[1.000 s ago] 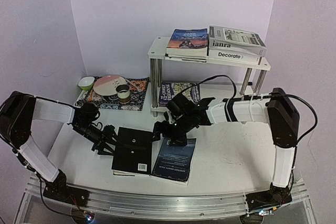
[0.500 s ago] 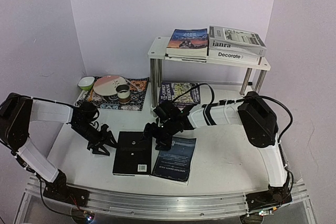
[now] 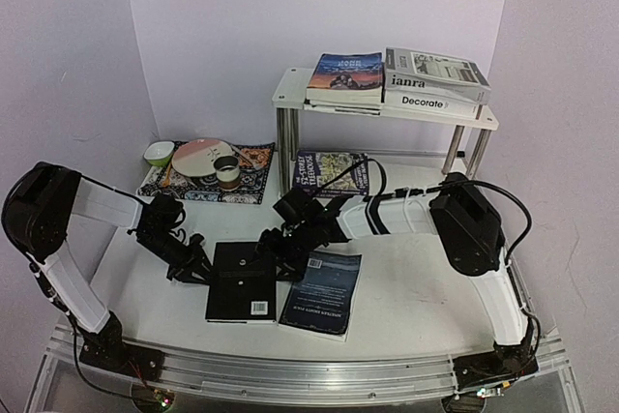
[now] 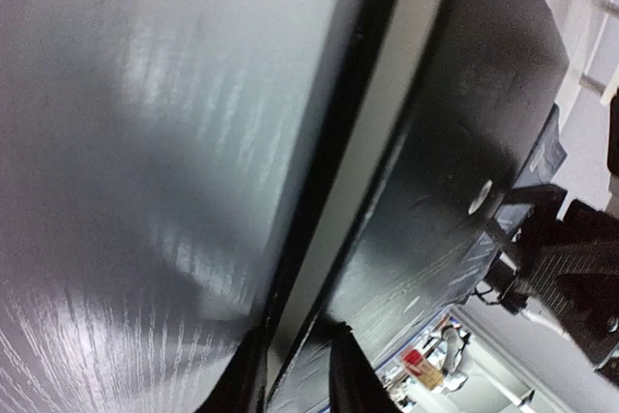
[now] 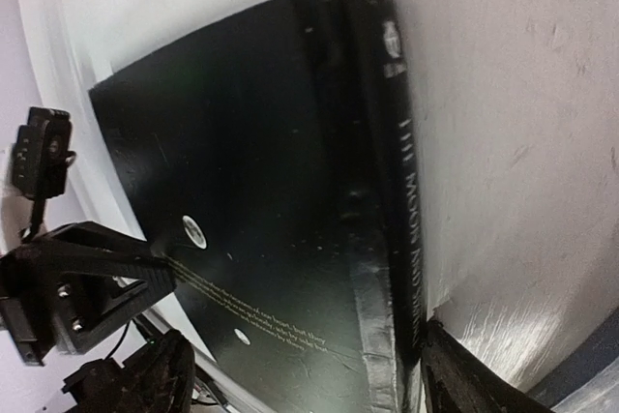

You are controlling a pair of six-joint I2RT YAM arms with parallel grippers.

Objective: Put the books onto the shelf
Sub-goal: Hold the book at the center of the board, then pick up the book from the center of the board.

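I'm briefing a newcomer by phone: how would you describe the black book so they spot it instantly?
Near the front edge of the white table, two books lie side by side. The black book is the left one: plain, with a white barcode label, unlike the lettered dark blue book.

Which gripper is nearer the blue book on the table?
Right. The right gripper is at the black book's edge beside the blue book; the left gripper is at that book's opposite edge.

Right gripper [image 3: 278, 249] — off blue book [image 3: 324, 295], at black book [image 3: 240, 282] spine; left gripper [image 3: 198, 266] — tight on its edge.
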